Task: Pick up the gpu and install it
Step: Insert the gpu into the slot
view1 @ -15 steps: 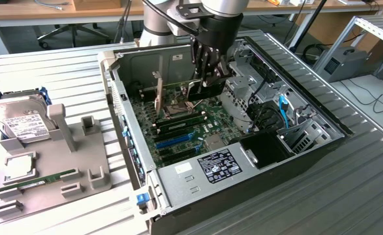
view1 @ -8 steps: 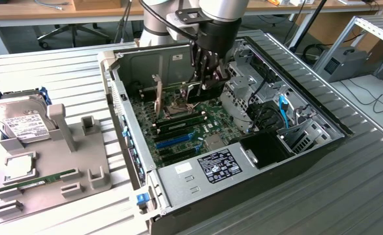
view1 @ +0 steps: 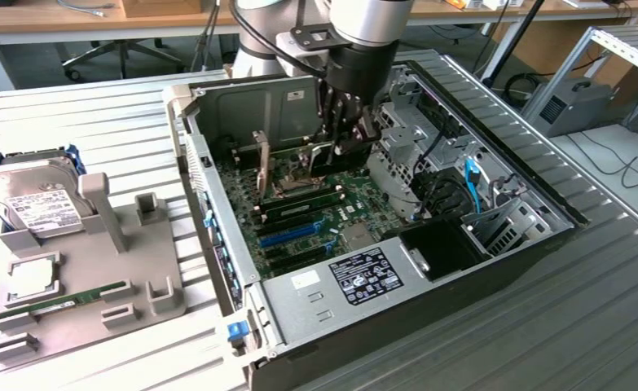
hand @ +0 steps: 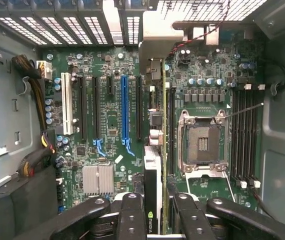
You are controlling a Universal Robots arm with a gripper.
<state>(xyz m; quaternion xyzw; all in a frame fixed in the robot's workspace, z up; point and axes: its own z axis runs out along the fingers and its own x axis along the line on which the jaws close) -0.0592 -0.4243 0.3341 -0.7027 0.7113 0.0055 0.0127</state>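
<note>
In the exterior view, we see the arm reach down into the open computer case point(view1: 297, 297), its gripper point(view1: 341, 140) low over the motherboard point(view1: 308, 220), near the case's back wall. What the gripper holds is hard to make out from here. Well apart, at the exterior view's left, a hard drive point(view1: 36, 199) leans in a grey holder point(view1: 161, 269), with a green memory stick point(view1: 63, 300) lying nearer the front of it.

In the wrist view, we look straight down between the black fingers point(hand: 131, 215), which are closed on the gpu point(hand: 153, 190). The card is seen edge-on and upright. It runs away from the gripper point(hand: 157, 216) to its silver bracket point(hand: 155, 37) by the case's rear openings. The card stands between the blue slot point(hand: 125, 105) and the empty processor socket point(hand: 202, 145). We cannot tell whether its lower edge has met a slot.
</note>
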